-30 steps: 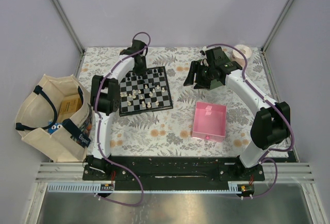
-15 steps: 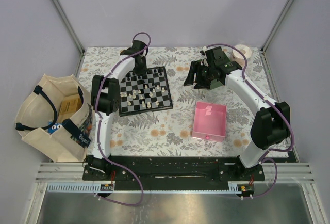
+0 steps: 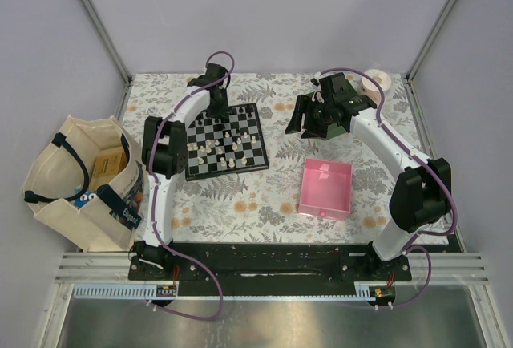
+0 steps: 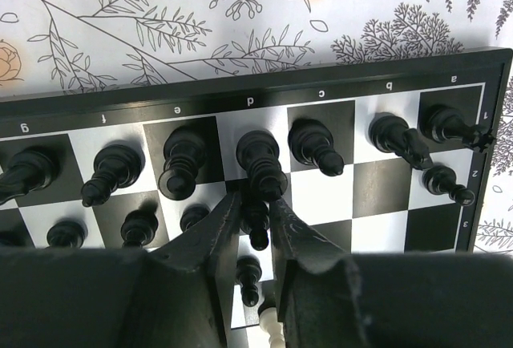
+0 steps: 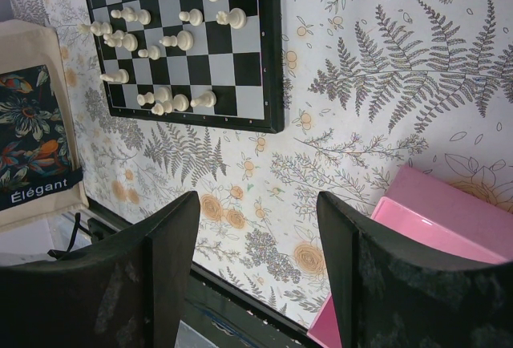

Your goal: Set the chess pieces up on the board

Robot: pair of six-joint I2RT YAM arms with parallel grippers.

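The board [image 3: 228, 170] lies left of centre on the flowered table. Black chess pieces [image 4: 184, 163] stand along its far row, with black pawns [image 4: 138, 226] in the row before them. Cream-white chess pieces [image 5: 183, 41] are scattered over the near half. My left gripper [image 3: 215, 109] hovers over the far row. In the left wrist view the left gripper [image 4: 255, 200] has its jaws a narrow gap apart, just behind the head of a tall black piece [image 4: 260, 159] standing upright on the d file. My right gripper [image 5: 260, 204] hangs open and empty above the table, right of the board.
A pink tray [image 3: 326, 189] sits right of the board, below my right arm. A cloth bag [image 3: 80, 180] with boxes inside stands at the left table edge. A white roll [image 3: 375, 83] rests in the far right corner.
The left jaws have parted slightly around the tall black piece on the far row. Neither arm has visibly shifted in the top view.
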